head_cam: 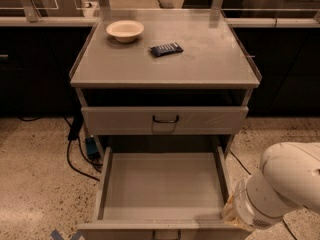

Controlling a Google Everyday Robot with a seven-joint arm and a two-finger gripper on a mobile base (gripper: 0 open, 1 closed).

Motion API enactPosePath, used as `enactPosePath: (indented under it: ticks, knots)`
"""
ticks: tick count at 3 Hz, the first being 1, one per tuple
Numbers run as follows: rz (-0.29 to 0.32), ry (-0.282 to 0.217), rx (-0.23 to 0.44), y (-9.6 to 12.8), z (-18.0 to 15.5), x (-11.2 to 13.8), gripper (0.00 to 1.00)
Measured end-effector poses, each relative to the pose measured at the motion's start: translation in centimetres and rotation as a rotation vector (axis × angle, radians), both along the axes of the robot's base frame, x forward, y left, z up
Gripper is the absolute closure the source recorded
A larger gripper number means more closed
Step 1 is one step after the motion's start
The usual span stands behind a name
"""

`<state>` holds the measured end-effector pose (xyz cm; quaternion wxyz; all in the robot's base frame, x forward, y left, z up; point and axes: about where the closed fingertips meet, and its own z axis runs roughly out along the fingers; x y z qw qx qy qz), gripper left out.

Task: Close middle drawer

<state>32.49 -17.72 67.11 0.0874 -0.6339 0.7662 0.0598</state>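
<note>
The middle drawer (106, 184) is a wide grey metal box pulled far out of the cabinet toward me, and it is empty. Its low front panel (125, 231) lies at the bottom edge of the view, with only the top of its dark loop handle (166, 234) showing. The drawer above it (120, 120) is shut, with its dark handle at centre. My white arm (285, 189) reaches in at the bottom right, its wrist next to the open drawer's right front corner. My gripper is in view beside that corner.
The cabinet top (200, 59) holds a cream bowl (125, 30) at the back left and a dark blue snack packet (166, 49) near the middle. A black cable and a blue plug (91, 148) lie on the speckled floor left of the cabinet. Dark counters stand behind.
</note>
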Motion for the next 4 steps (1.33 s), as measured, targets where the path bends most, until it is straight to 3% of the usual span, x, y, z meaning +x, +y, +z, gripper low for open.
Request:
enactPosePath:
  ticks: [1, 4]
  knots:
    - [0.018, 0.004, 0.019, 0.0, -2.2, -0.2, 0.96]
    - [0.024, -0.052, -0.007, -0.4, -13.6, -0.3, 1.00]
